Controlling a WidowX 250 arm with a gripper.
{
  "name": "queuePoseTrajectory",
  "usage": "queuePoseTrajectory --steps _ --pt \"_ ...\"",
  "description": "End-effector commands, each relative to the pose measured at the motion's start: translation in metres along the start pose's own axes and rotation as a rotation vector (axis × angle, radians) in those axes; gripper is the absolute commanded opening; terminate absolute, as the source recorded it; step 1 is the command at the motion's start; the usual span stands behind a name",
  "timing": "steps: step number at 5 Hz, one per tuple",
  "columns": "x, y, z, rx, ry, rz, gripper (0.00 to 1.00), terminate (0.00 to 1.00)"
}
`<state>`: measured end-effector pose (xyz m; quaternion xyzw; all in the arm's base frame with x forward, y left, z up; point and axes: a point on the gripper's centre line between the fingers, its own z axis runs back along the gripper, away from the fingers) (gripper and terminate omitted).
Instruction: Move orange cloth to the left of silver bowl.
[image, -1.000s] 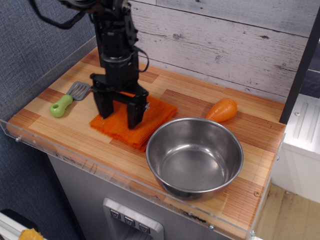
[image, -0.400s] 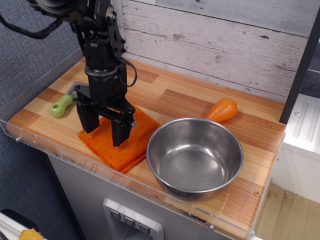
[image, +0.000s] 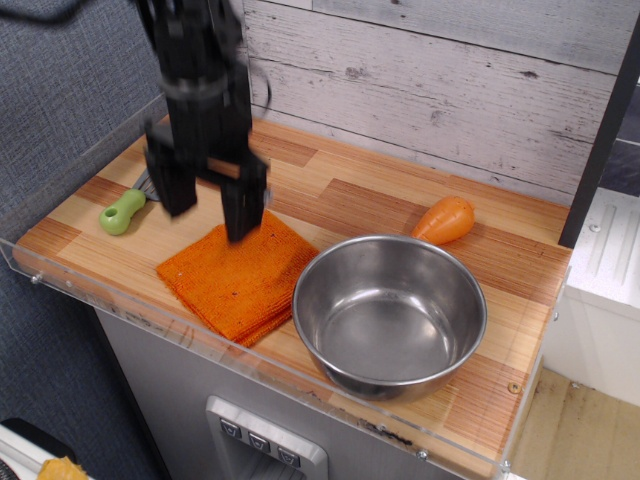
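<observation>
The orange cloth (image: 240, 278) lies flat just left of the silver bowl (image: 389, 315), the gripper (image: 208, 198) above it with jaws spread wide and empty, a green-handled spatula (image: 124, 211) leftward, a carrot (image: 446, 219) behind the bowl

Cloth (image: 238, 279): bright orange, textured, folded to a rough square, lying flat as a diamond with corners at 12, 3, 6 and 9 o'clock. Its 6 o'clock corner sits near the front edge. Bowl (image: 390, 313): round shiny steel, upright, deep reflective inside, at 3 o'clock of the cloth. Its rim is just beside the cloth's 3 o'clock corner; contact unclear.
</observation>
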<state>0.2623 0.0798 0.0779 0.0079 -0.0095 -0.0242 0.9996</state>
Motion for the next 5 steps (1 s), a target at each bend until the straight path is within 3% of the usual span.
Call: queuePoseTrajectory --steps 1,2,4,5 --pt "0.015 0.01 0.071 0.01 -0.112 0.033 1.0 0.0" --pt "0.021 0.006 0.082 0.02 -0.136 0.026 1.0 0.0" --pt "0.022 0.008 0.083 0.009 -0.136 -0.007 1.0 0.0" --pt "0.022 0.008 0.083 0.009 -0.136 -0.007 1.0 1.0"
